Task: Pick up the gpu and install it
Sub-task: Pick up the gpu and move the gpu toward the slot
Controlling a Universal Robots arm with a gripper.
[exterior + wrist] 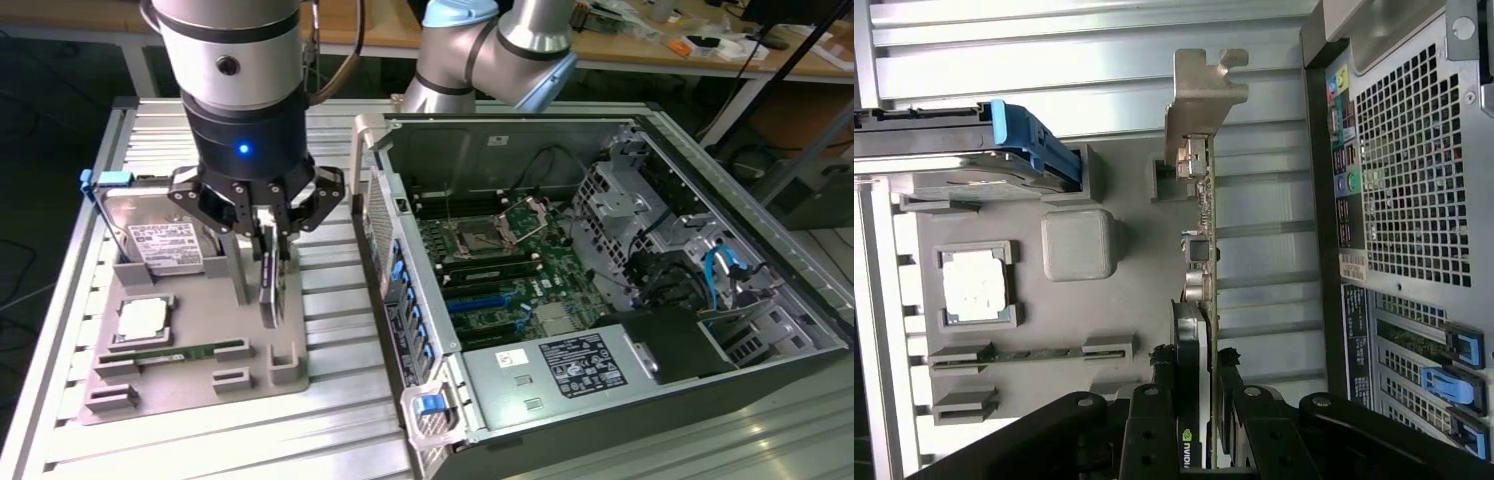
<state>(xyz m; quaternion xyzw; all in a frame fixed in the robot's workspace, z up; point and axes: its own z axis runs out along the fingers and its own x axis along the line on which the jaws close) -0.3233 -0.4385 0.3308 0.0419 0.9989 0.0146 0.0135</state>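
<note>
Wrist view has the tool (1192,358) clamping the gpu (1199,250); exterior view reveals the motherboard (501,270).

exterior view overhead, wrist view close; both see tray (200,325).

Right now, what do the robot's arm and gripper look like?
The arm is a thick silver-grey metal tube with black bands and pale blue joint caps. A cable runs beside it. The black cylindrical wrist carries a small glowing blue light, and the gripper is black, with jointed, bolted link fingers.
</note>
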